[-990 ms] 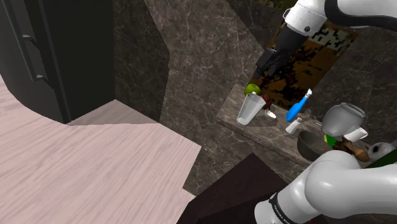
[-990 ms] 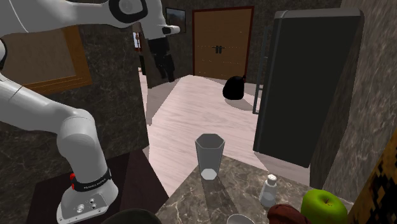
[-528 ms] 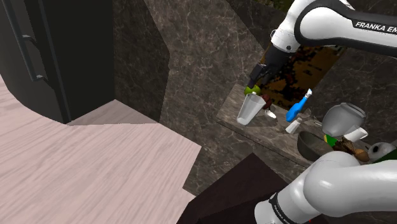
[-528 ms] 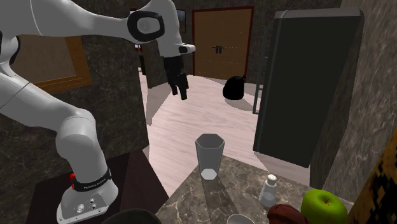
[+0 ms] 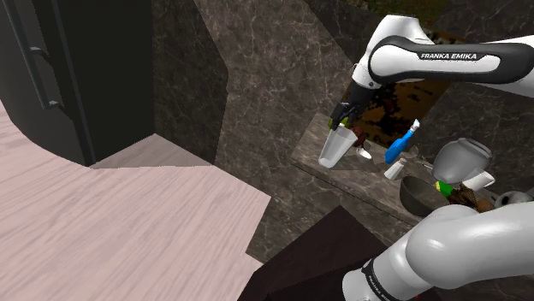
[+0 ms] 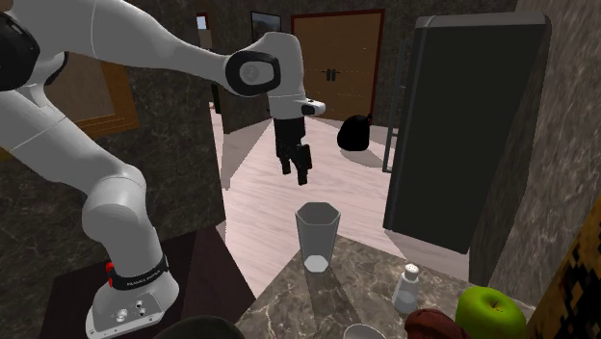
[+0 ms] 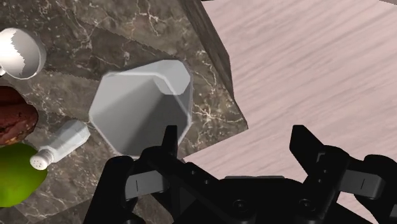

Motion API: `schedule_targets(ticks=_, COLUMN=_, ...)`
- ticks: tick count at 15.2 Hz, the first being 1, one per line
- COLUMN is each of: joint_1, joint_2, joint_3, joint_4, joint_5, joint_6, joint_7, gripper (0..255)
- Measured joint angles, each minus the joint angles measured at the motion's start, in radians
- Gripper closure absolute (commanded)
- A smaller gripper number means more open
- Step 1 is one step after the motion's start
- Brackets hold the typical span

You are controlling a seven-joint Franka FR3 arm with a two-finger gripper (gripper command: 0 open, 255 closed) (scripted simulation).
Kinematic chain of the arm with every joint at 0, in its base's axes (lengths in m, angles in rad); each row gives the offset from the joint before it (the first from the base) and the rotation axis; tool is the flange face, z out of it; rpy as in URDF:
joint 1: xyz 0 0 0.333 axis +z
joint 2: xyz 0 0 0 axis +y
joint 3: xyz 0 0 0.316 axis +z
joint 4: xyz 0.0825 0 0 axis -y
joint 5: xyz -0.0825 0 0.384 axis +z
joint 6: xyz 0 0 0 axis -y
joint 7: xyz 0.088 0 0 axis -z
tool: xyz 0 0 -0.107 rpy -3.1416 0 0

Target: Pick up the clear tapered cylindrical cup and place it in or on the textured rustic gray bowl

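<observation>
**Item:** clear cup [image 5: 336, 147], tapered, with a six-sided rim, wider at the mouth than at the base.

**Location:** upright and empty at the corner of the dark marble bench [image 7: 114, 32], right of centre in the shoulder view and at lower centre in the second exterior view [image 6: 317, 236]. A salt shaker [image 7: 62, 141] lies just beside it, and a green apple [image 7: 16, 175] sits past that.

**Gripper** [image 7: 235, 137]**:** hovers above the cup with its fingers spread wide and nothing between them. One finger is over the rim, the other over the pale wood floor [image 7: 305, 57] beyond the bench edge.

**Handling (judged):**
- Probably light and rigid, with smooth walls that may slip.
- It would tip easily, and the bench edge is close.
- Best taken across two opposite flat facets in the upper half (the flare should stop it sliding down through the fingers).

**Destination:** dark gray bowl [image 5: 417, 195], at the lower right of the shoulder view, well apart from the cup.

**Obscured:**
- The bowl's near side is cut off by the arm [image 5: 462, 244], and its texture is hard to make out.
- The cup's walls blend into the marble behind them.
- In the shoulder view the gripper overlaps the apple.
</observation>
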State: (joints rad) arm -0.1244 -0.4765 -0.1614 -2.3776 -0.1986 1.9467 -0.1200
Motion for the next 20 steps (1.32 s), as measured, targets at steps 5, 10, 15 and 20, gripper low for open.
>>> schedule_targets(ticks=5, joint_1=-0.029, joint_2=0.123, joint_3=-0.054, joint_4=0.008, joint_5=-0.031, joint_6=0.088, joint_7=-0.044, gripper=0)
schedule_targets(ticks=10, joint_1=-0.035, joint_2=0.160, joint_3=-0.066, joint_4=-0.028, joint_5=-0.039, joint_6=0.159, joint_7=-0.046, gripper=0)
schedule_targets(ticks=15, joint_1=-0.037, joint_2=0.170, joint_3=-0.071, joint_4=-0.053, joint_5=-0.043, joint_6=0.195, joint_7=-0.044, gripper=0)
schedule_targets(ticks=20, joint_1=-0.037, joint_2=0.171, joint_3=-0.071, joint_4=-0.054, joint_5=-0.043, joint_6=0.197, joint_7=-0.044, gripper=255)
